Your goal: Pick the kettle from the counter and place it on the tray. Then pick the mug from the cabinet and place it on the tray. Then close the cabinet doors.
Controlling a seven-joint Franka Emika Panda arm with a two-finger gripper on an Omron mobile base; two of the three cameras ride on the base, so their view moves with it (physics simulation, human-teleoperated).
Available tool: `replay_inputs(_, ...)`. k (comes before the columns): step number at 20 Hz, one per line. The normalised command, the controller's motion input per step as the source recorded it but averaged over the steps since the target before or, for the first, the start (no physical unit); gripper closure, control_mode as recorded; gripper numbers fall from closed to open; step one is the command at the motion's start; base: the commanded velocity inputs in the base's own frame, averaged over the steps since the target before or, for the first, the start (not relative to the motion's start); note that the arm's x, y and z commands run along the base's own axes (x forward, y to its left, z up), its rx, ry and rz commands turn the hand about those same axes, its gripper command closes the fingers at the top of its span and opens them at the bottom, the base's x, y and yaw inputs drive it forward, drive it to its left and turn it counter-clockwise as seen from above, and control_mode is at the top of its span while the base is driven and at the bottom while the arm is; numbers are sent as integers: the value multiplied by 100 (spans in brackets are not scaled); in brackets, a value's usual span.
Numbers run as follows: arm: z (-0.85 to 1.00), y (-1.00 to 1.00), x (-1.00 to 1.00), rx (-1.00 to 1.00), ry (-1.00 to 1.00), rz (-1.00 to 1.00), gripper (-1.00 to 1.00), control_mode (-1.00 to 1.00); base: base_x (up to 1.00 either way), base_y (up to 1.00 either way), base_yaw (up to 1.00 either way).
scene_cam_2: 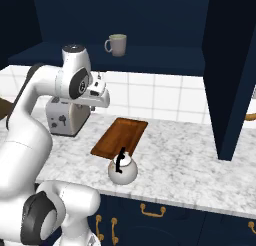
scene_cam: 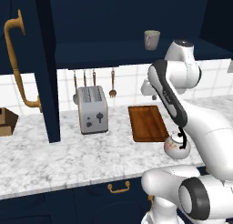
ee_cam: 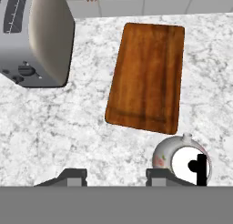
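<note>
The white kettle with its black arched handle stands on the marbled counter near the front edge, just in front of the wooden tray. My gripper hangs well above the counter, in front of the tray, to the left of the kettle. Its fingers are open with nothing between them. The grey-beige mug sits on the shelf of the open navy cabinet. Both cabinet doors stand swung open.
A silver toaster stands left of the tray. A cardboard box lies at the far left. Utensils hang on the tiled wall. Navy drawers with brass pulls run below the counter.
</note>
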Motion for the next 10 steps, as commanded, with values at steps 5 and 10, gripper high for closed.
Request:
replay_inputs(5,-18,-64,0,0,0,-4,-100,-100,0,0,0)
replay_inputs(10,-40,-99,-1,0,3,-8,-100,-100,0,0,0)
